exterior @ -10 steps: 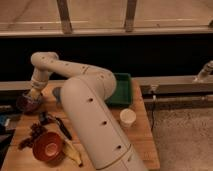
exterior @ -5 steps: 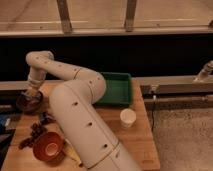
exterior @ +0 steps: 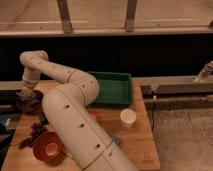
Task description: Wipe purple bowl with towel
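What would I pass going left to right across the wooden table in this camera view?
First the purple bowl at the far left, with the tool down at it → orange bowl, nearer the camera → white cup. The green tray overlaps the cup sideways, so it is left out.

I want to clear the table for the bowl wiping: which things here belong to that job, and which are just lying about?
In the job: purple bowl, far left; gripper, right over it. I cannot make out the towel.
Lying about: orange bowl, green tray, white cup.
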You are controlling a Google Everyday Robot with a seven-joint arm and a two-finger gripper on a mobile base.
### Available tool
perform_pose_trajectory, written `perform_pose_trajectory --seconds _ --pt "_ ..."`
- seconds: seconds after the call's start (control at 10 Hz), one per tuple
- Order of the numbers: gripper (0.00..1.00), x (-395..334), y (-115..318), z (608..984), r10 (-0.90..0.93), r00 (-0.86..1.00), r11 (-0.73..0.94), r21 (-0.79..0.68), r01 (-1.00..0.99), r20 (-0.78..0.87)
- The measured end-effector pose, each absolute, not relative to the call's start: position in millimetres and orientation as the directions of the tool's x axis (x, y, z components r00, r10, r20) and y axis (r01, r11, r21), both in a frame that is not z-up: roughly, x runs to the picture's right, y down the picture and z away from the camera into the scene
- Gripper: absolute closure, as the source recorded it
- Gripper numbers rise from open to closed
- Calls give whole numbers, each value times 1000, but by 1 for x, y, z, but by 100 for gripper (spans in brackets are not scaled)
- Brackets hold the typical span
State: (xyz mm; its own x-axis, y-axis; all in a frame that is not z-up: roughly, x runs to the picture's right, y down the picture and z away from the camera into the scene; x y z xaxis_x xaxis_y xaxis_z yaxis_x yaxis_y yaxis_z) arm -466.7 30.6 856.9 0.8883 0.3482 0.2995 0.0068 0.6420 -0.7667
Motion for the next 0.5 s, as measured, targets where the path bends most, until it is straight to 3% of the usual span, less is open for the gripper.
perform_pose_trajectory --seconds 0.5 --pt "100 -430 51 828 330 901 631 -776 11 281"
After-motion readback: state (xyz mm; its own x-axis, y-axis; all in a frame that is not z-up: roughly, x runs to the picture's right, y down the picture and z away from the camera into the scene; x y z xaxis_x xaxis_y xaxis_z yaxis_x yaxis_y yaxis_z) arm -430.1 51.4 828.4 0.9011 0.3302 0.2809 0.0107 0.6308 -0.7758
